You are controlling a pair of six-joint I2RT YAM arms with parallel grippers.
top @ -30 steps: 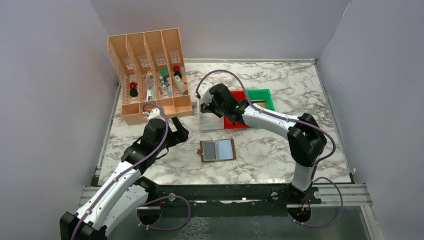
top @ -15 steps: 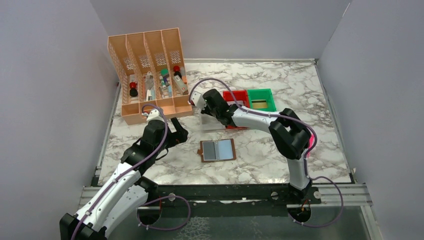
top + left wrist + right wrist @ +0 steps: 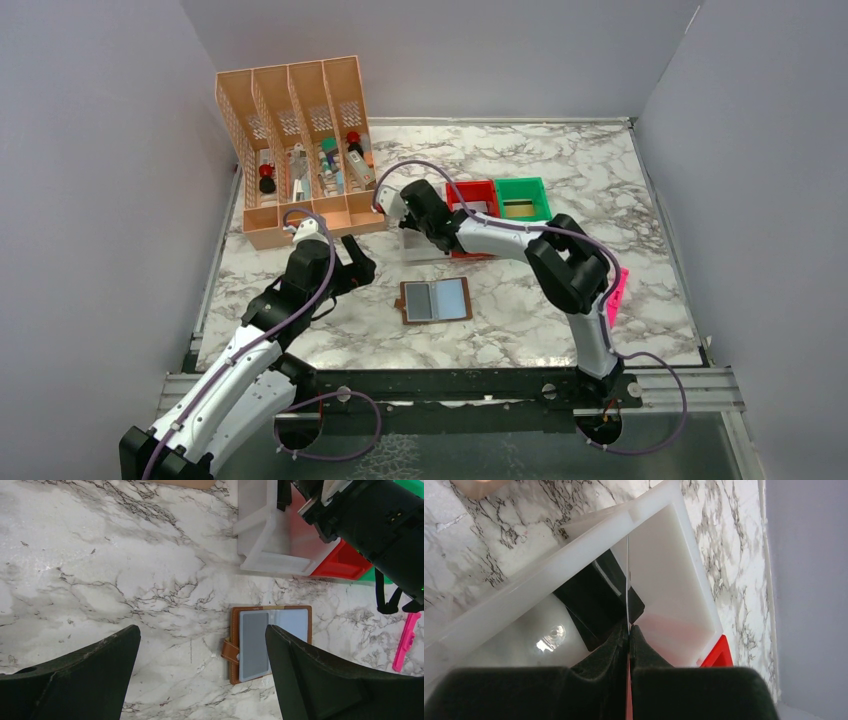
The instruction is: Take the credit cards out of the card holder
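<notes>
The brown card holder [image 3: 436, 299] lies open on the marble table, with a grey card [image 3: 254, 645] in its left sleeve; it also shows in the left wrist view [image 3: 235, 650]. My left gripper [image 3: 355, 262] is open and empty, hovering to the left of the holder [image 3: 201, 630]. My right gripper [image 3: 410, 215] is shut on a thin credit card [image 3: 628, 580], seen edge-on, held over the white bin [image 3: 574, 565]. A dark card [image 3: 596, 597] lies inside that bin.
The white bin [image 3: 420, 245] stands beside a red bin [image 3: 470, 190] and a green bin [image 3: 522, 198]. An orange file organizer [image 3: 300, 140] with small items stands at the back left. A pink object [image 3: 614, 290] lies to the right of the holder.
My right gripper has moved left and down with the card, over the white bin, and its elbow has swung left. The left arm and the holder have not moved.
</notes>
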